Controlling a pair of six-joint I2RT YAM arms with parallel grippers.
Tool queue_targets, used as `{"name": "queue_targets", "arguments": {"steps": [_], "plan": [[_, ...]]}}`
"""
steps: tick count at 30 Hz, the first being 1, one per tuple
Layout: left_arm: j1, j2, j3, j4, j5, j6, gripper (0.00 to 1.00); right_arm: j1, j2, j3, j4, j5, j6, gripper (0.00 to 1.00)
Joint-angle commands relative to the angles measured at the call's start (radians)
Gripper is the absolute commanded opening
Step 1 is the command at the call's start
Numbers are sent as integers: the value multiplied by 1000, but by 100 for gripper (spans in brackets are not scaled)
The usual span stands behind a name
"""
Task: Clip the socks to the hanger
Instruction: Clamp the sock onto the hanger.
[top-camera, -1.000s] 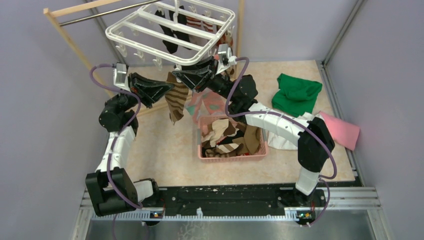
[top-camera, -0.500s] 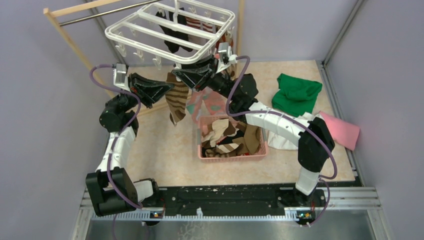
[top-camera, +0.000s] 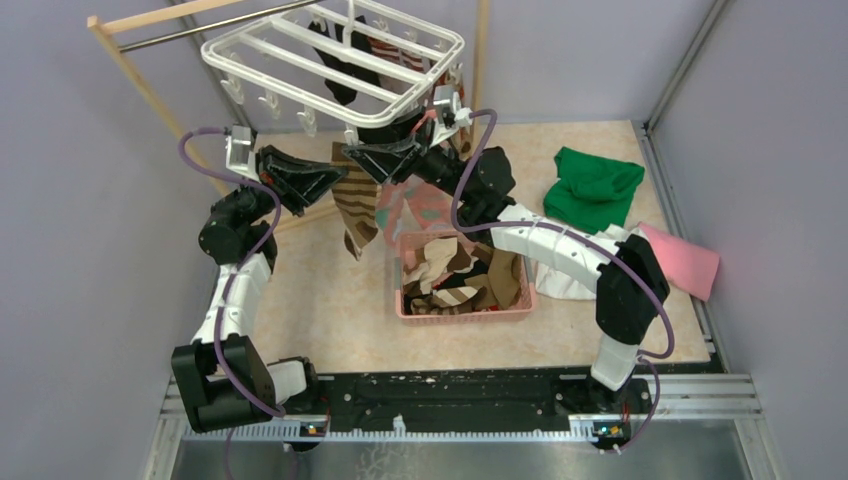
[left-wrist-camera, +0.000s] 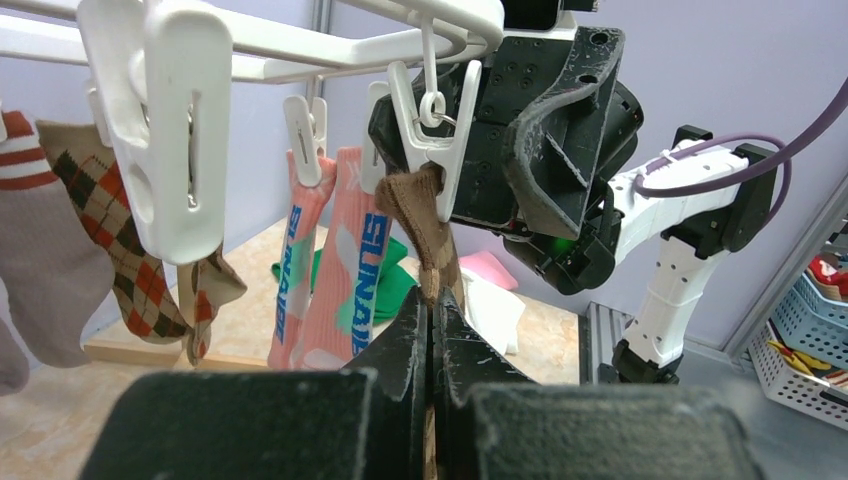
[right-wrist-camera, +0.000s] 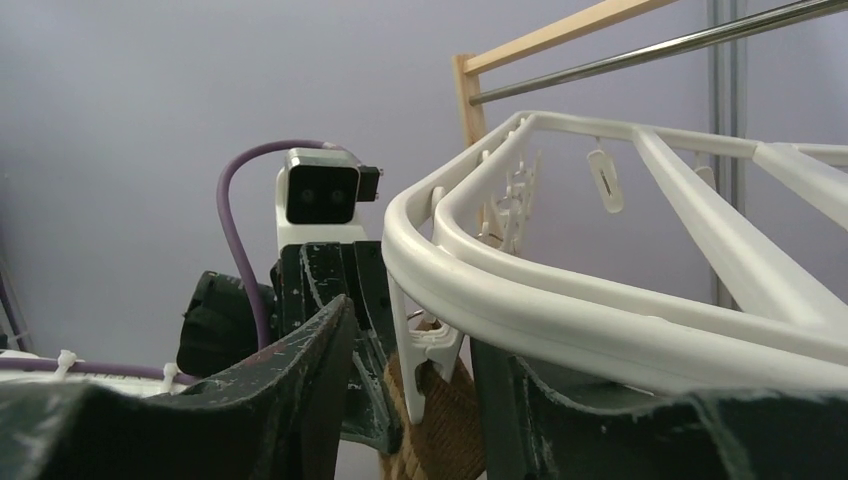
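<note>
Left gripper (left-wrist-camera: 432, 322): You would have found its jaws pressed fully together on the brown striped sock (left-wrist-camera: 424, 225), gripping it below the cuff.
Brown striped sock: It hung straight down. Its cuff sat in the mouth of a white clip (left-wrist-camera: 428, 135) on the near rail of the hanger (right-wrist-camera: 560, 310).
Right gripper (right-wrist-camera: 415, 400): Its jaws stood partly apart, one finger on each side of that clip. A gap showed beside the one finger (right-wrist-camera: 300, 390). You could not tell whether the other finger touched the clip.
Hanger: The white grid frame hung tilted at 11 o'clock from the basket (top-camera: 465, 314), beside the wooden rack (top-camera: 125, 62).
Clipped socks: A pink lettered pair (left-wrist-camera: 335, 265) and an argyle sock (left-wrist-camera: 108, 225) hung from neighbouring clips. A black sock (top-camera: 335, 72) showed through the grid.
Basket: The pink basket stood on the table (top-camera: 320, 300) between the two arms and held a heap of brown and cream socks (top-camera: 450, 275).
Cloths: A green cloth (top-camera: 592, 185) lay at 2 o'clock from the basket and a pink cloth (top-camera: 690, 262) at 3 o'clock, both well apart from the hanger.
</note>
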Motion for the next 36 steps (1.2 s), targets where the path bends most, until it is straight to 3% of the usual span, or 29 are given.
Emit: {"name": "queue_targets", "arguments": {"steps": [1,7,11,22,26,36], "plan": [[-4,0,-4,152,-25,-6,0,-4,-10,51,19,-3,16,48],[-4,1,-9,140,-31,3,0,-9,-21,37,23,0,20,61],[-3,-3,-6,96,-41,27,6,-19,-45,-2,34,-28,2,66],[-1,-47,-28,-16,-39,96,59,-81,-153,-162,65,-223,-54,75],[-2,-114,-55,-177,-33,233,69,-108,-203,-223,65,-294,-90,76],[-1,-337,-83,-762,-78,693,79,-189,-287,-324,16,-487,-146,76]]}}
